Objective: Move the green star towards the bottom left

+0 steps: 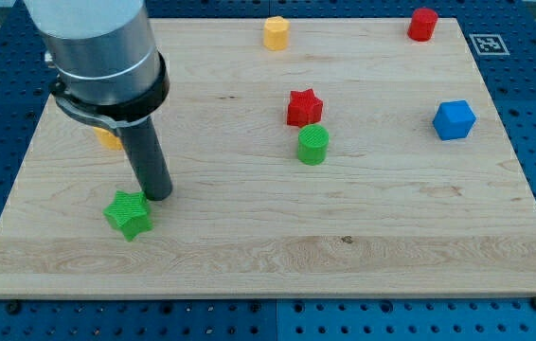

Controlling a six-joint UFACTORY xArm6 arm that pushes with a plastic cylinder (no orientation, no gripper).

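We're mid-push, by our read: my tip [159, 195] sits just beside the green star [129, 214], at its 1 o'clock, contact unclear. No jaws to report, just a bare rod. Star lies at the board's [363, 256] 8 o'clock area. Next move: drive toward 7 o'clock, staying centred behind it so it doesn't slip sideways.

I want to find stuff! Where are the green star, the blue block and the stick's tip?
green star [128, 214], camera view, middle of its top face.
blue cube [454, 119], camera view, centre of the block.
my tip [159, 195], camera view, very end of the rod, just above-right of the star.
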